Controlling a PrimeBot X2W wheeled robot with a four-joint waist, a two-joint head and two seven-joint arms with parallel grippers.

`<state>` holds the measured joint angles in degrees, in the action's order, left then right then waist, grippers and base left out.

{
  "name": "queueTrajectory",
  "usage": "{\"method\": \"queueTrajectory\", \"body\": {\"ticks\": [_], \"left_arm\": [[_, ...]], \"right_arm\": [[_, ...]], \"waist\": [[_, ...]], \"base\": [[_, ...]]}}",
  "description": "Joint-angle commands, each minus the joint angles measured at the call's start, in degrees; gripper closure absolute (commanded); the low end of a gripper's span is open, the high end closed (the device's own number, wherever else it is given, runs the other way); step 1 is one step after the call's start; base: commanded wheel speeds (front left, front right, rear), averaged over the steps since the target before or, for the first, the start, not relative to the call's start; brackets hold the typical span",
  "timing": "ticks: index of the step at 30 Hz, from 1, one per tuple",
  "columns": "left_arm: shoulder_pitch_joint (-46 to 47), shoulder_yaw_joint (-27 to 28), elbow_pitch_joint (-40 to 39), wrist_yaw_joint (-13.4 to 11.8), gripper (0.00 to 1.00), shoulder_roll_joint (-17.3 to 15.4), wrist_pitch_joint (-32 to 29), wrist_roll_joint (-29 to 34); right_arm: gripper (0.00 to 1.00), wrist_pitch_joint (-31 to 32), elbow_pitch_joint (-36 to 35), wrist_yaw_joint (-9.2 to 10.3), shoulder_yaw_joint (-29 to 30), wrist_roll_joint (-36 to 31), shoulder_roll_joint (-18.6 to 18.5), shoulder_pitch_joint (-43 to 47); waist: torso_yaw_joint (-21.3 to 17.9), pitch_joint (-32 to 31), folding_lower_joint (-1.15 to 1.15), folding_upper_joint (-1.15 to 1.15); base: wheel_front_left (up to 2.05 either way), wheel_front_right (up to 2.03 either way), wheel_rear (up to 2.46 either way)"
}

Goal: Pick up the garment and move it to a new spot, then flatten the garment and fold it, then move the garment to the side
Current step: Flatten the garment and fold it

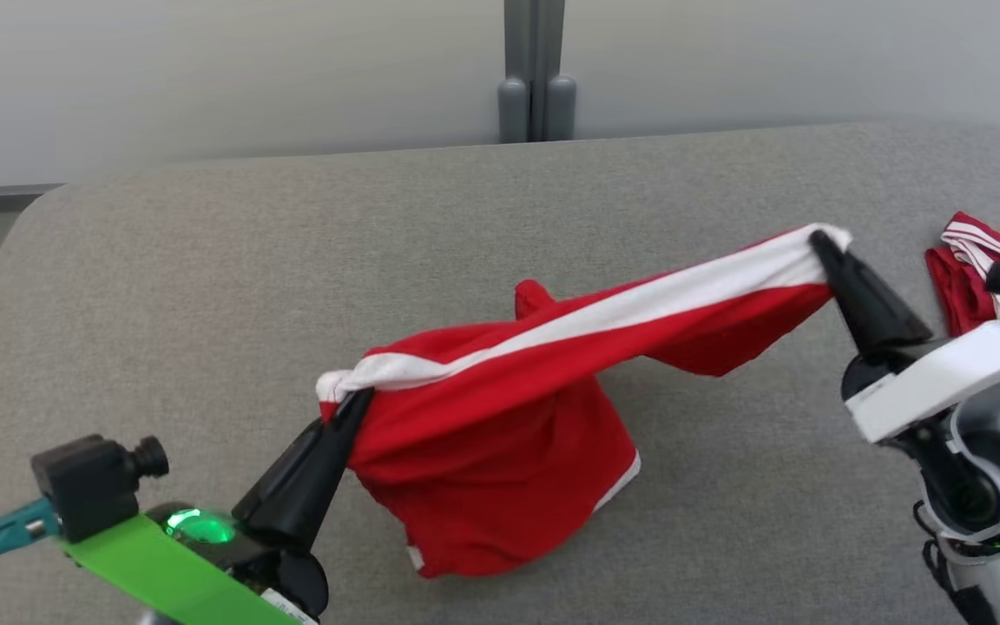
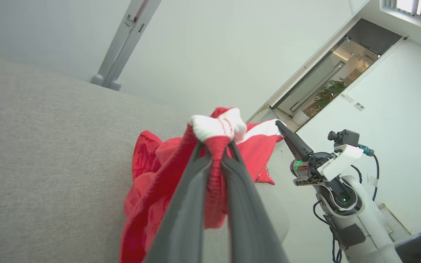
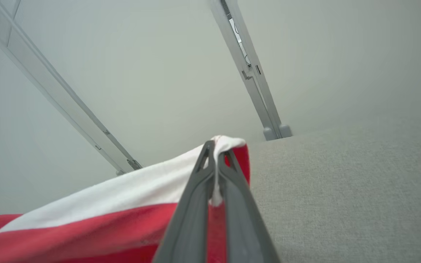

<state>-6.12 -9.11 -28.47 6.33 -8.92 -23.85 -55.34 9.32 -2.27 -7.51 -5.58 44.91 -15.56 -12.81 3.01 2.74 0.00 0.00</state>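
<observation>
So right up close at the lower left of the head view there's the left gripper [image 1: 352,401], black fingers sticking up out of a wrist with a bright green strap [image 1: 161,564] across it. It's pinched tight on one end of the garment [image 1: 483,434], a red thing with a white band [image 1: 639,304] along its top edge. In the left wrist view you can see it well: the left gripper [image 2: 216,144] has a wad of white and red cloth squeezed between the two fingers and poking out past the tips. Over at the right of the head view the right gripper [image 1: 817,243] has the other end of that band, jaws closed down on just a thin bit of fabric. Same story in the right wrist view, where the right gripper [image 3: 216,146] is closed on the white corner. The band is pulled into a line from centre left up to the upper right, and the rest of the red cloth sags under it and bunches at the lower centre on the grey padded surface [image 1: 205,260]. At the far right edge lies a second red-and-white cloth [image 1: 960,278], apart from the garment. A grey post [image 1: 537,78] stands at the top centre, behind the surface.
</observation>
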Motion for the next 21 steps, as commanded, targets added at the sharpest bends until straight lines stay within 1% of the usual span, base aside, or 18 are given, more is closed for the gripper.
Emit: {"method": "queueTrajectory", "body": {"ticks": [1, 4, 6, 8, 10, 11, 13, 14, 16, 19, 21], "left_arm": [[1.8, 0.3, -2.8, -0.7, 1.00, -0.5, -1.0, -0.9], [6.2, 0.7, -6.9, -2.3, 1.00, -1.6, -4.2, -2.1], [11.1, 1.6, -7.2, -3.1, 1.00, -3.2, -6.2, -1.5], [17.3, 2.3, -5.3, -3.6, 1.00, -3.9, -7.9, -2.0], [24.7, 2.8, -1.7, -3.8, 1.00, -4.9, -9.2, -1.0], [28.3, 2.8, 0.2, -4.0, 1.00, -4.8, -9.7, -0.9], [36.4, 2.9, 5.7, -3.8, 1.00, -5.0, -10.1, 0.2], [41.2, 2.7, 9.2, -3.1, 1.00, -5.1, -9.6, 1.1], [49.2, 2.3, 15.9, -2.3, 1.00, -4.8, -8.4, 2.9], [60.3, 1.8, 25.6, -0.9, 1.00, -3.7, -4.3, 5.6], [67.2, 1.8, 32.0, -0.1, 1.00, -3.5, 0.6, 8.3]], "right_arm": [[1.00, 1.6, -3.7, 0.05, 1.9, 1.0, 0.2, 0.5], [1.00, 6.4, -10.0, 0.05, 5.8, 2.0, 1.3, -1.6], [1.00, 9.9, -12.0, 0.04, 7.8, 0.3, 1.6, -4.6], [1.00, 13.1, -12.2, 0.03, 9.0, -1.1, 2.8, -8.7], [1.00, 16.1, -10.9, 0.03, 9.7, -3.1, 3.7, -14.2], [1.00, 17.4, -10.1, 0.02, 9.9, -3.8, 4.7, -17.1], [1.00, 19.2, -7.1, 0.03, 10.7, -7.1, 6.2, -23.9], [1.00, 19.7, -4.9, 0.03, 10.9, -9.0, 7.5, -28.1], [1.00, 19.2, -0.3, 0.03, 11.7, -12.4, 9.5, -35.7], [1.00, 15.4, 7.0, 0.03, 13.3, -17.7, 11.4, -46.5], [1.00, 10.9, 12.2, 0.04, 14.7, -20.1, 12.2, -53.3]], "waist": [[-2.2, 1.6, 0.00, 0.00], [-3.8, 3.9, 0.00, 0.00], [-4.5, 6.2, 0.00, 0.00], [-4.9, 8.9, 0.00, 0.00], [-5.1, 12.0, 0.00, 0.00], [-5.2, 13.7, 0.00, 0.00], [-5.4, 16.9, 0.00, 0.00], [-5.6, 18.7, 0.00, 0.00], [-5.9, 21.6, 0.00, 0.00], [-6.7, 25.0, 0.00, 0.00], [-7.3, 26.7, 0.00, 0.00]], "base": [[0.00, 0.00, 0.00], [0.00, 0.00, 0.00], [0.00, 0.00, 0.00], [0.00, 0.00, 0.00], [0.00, 0.00, 0.00], [0.00, 0.00, 0.00], [0.00, 0.00, 0.00], [0.00, 0.00, 0.00], [0.00, 0.00, 0.00], [0.00, 0.00, 0.00], [0.00, 0.00, 0.00]]}}
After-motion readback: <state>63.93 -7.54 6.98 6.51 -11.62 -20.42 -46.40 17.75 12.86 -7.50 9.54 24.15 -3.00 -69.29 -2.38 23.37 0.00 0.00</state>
